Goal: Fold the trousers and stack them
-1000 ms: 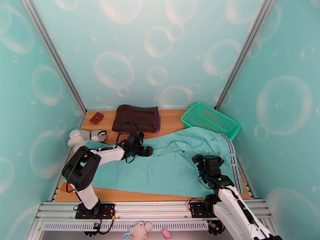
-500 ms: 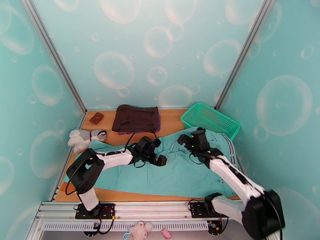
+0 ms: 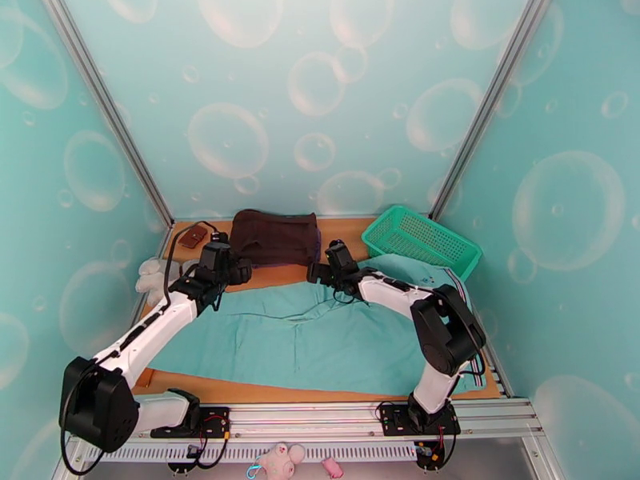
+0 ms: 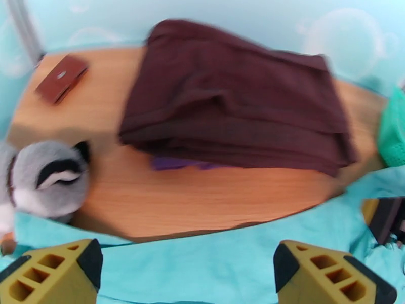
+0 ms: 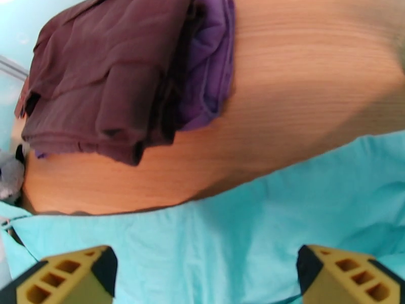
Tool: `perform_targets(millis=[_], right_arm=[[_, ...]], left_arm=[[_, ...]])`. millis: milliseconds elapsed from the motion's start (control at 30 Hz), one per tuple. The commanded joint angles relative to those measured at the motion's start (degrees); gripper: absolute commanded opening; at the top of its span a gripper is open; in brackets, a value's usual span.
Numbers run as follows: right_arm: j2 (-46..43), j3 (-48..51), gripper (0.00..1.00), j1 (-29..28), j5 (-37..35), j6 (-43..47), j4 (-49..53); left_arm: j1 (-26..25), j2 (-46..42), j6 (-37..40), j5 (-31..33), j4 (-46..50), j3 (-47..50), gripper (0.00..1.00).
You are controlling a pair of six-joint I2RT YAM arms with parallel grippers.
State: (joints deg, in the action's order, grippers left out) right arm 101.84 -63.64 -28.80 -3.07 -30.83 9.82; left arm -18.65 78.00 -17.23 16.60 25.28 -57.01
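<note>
Trousers: the light teal trousers (image 3: 320,342) lie spread flat on the wooden counter (image 3: 348,238). They run lengthwise from left to right and cover most of its near half.
Waistband: the striped band (image 3: 456,278) sits at the right end, close to the basket.
Left pincer: it (image 3: 238,271) (image 4: 187,259) hangs over the far edge of the trousers, towards their left end. Its yellow-and-black fingers (image 4: 55,272) are spread wide with nothing between them and teal cloth below. Whether the tips touch the cloth cannot be told.
Right pincer: it (image 3: 318,272) (image 5: 205,267) is at the same far edge, near the middle. Its jaws also gape wide, empty, above the teal cloth.
Folded garment: a dark brown folded garment (image 3: 272,238) (image 4: 238,117) (image 5: 106,77) lies at the back of the counter, beyond a strip of bare wood.
Purple cloth: a purple layer (image 4: 177,163) (image 5: 210,62) shows under the brown garment.
Basket: a green plastic mesh basket (image 3: 420,238) stands tilted at the back right corner.
Plush toy: a grey-and-white stuffed animal (image 3: 156,275) (image 4: 45,181) rests at the left edge, just beside the trousers.
Wallet: a small brown wallet (image 3: 192,236) (image 4: 62,79) lies in the back left corner.
</note>
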Motion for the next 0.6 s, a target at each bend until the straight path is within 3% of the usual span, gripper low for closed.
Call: perform_targets(millis=[0,267,367,567], right_arm=[[1.97,0.79,0.97,0.93,-1.45,3.90,2.80],[7.76,0.44,0.97,4.68,0.09,4.90,8.41],[7.63,3.17,0.96,7.05,3.02,4.89,6.35],[6.84,4.99,0.95,8.26,5.77,4.69,3.94]], left_arm=[[3.31,3.08,-4.94,4.11,9.26,-0.49,0.83],[11.18,2.75,-5.79,8.09,3.76,3.54,0.82],[12.24,5.55,-4.99,14.30,1.42,1.77,0.82],[16.97,11.96,-5.65,12.14,-0.45,-3.01,0.77]])
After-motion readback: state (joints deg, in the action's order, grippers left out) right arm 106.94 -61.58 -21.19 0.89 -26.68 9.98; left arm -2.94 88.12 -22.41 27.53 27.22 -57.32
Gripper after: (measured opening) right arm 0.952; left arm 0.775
